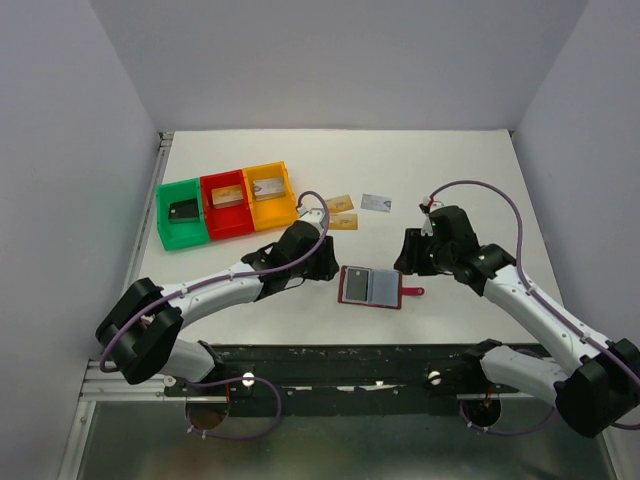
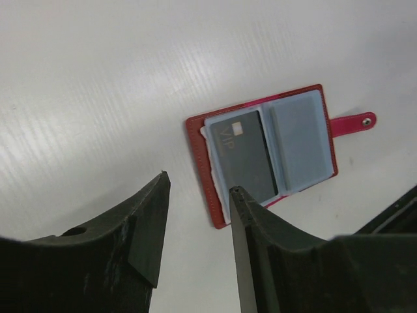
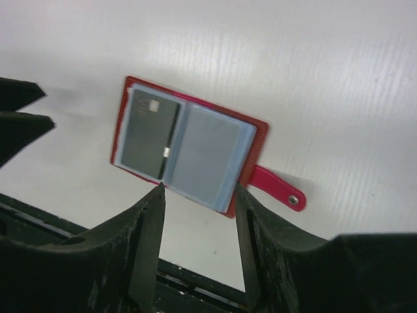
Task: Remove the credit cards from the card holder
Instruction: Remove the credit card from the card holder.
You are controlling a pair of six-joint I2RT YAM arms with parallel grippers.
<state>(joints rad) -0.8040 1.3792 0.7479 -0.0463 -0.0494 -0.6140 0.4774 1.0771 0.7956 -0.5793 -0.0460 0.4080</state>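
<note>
Tally on the table [image 1: 480, 180]: one card holder [image 1: 371, 287], four cards in plain sight, three bins, two tools.
Two gold-tan cards [image 1: 340, 203] [image 1: 343, 221], one silver-white card [image 1: 376, 203], one black card [image 2: 244, 156]; two clear sleeves showing in the card holder, the black card in one; one green bin [image 1: 185, 241], one red bin [image 1: 232, 231], one orange bin [image 1: 276, 218], one flat piece in each, three altogether; one left tool [image 2: 199, 182], one right tool [image 3: 199, 189].

The white table [image 1: 480, 180] carries three bins [image 1: 232, 231] in a row toward its far left corner, three loose cards [image 1: 376, 203] mid-table, and the open wallet [image 1: 371, 287] toward the near edge.
</note>
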